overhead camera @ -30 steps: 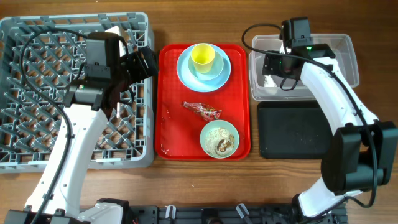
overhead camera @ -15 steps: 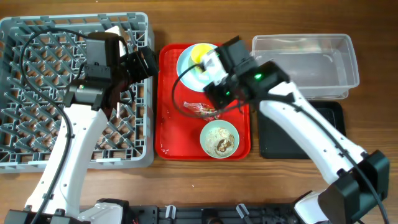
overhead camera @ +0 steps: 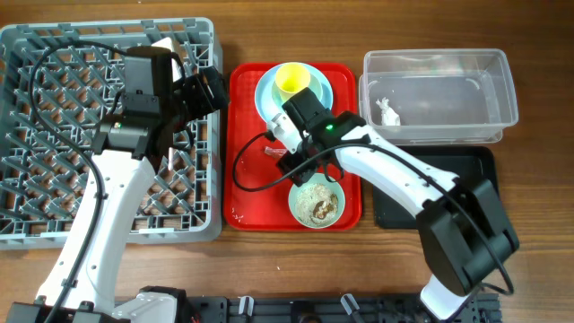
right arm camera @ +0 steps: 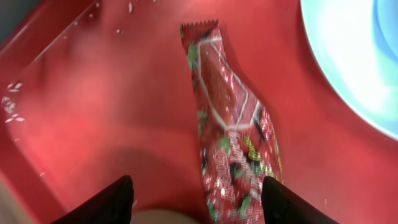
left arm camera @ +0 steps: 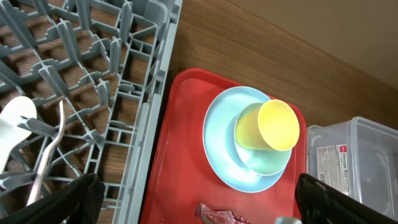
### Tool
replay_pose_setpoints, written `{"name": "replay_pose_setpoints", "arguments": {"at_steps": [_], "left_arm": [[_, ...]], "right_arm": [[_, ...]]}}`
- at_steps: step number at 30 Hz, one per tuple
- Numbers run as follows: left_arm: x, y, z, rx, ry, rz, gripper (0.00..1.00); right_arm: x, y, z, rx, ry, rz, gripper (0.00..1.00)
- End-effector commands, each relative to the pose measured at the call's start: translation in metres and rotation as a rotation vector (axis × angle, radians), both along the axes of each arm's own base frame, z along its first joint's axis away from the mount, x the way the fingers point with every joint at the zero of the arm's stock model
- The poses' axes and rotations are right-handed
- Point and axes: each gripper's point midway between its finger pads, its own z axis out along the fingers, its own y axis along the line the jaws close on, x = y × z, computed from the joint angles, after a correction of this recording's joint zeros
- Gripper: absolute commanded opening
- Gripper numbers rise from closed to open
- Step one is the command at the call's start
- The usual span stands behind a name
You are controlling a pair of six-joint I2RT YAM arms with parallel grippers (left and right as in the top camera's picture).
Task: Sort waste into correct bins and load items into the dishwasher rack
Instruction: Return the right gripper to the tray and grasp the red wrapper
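The red wrapper (right arm camera: 230, 130) lies on the red serving tray (overhead camera: 247, 188), mostly under my right arm in the overhead view. My right gripper (right arm camera: 196, 208) is open just above it, fingertips either side of its near end. A white tissue (overhead camera: 387, 112) lies in the clear tub (overhead camera: 439, 94). The yellow cup (overhead camera: 292, 81) sits in a mint bowl on the blue plate (overhead camera: 267, 100). A second bowl with food scraps (overhead camera: 316, 202) is at the tray's front. My left gripper (left arm camera: 196, 202) is open over the rack's (overhead camera: 54, 135) right edge. A white spoon (left arm camera: 12, 127) lies in the rack.
The black tray (overhead camera: 430, 193) lies in front of the clear tub, at the right of the red tray. Crumbs dot the red tray's front left corner (overhead camera: 238, 213). A pale pink plastic utensil (left arm camera: 46, 155) lies in the rack beside the spoon.
My right arm swung from the clear tub, leaving the tissue there, over to the red tray and came down onto the wrapper. The left arm has not moved.
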Motion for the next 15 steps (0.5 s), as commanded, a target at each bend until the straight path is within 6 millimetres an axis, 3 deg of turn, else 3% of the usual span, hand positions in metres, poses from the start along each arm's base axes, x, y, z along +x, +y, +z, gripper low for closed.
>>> {"name": "replay_pose_setpoints", "arguments": {"at_steps": [1,5,9,12,14,15], "left_arm": [[-0.002,-0.002,0.003,-0.018,-0.006,-0.003,1.0],[-0.002,-0.002,0.003,-0.018,-0.006,-0.003,1.0],[-0.002,-0.002,0.003,-0.018,-0.006,-0.003,1.0],[-0.002,-0.002,0.003,-0.018,-0.006,-0.003,1.0],[-0.002,-0.002,0.003,-0.018,-0.006,-0.003,1.0],[-0.002,-0.002,0.003,-0.018,-0.006,-0.003,1.0]], "right_arm": [[0.001,0.005,-0.023,-0.012,0.006,0.051,0.69],[0.013,-0.009,-0.038,-0.107,-0.04,0.032,0.71],[0.011,-0.011,-0.051,-0.129,-0.025,0.056,0.71],[0.009,-0.012,-0.062,-0.144,-0.006,0.056,0.51],[0.009,-0.014,-0.062,-0.152,-0.007,0.055,0.24],[0.01,-0.013,-0.061,-0.149,-0.007,0.052,0.22]]}}
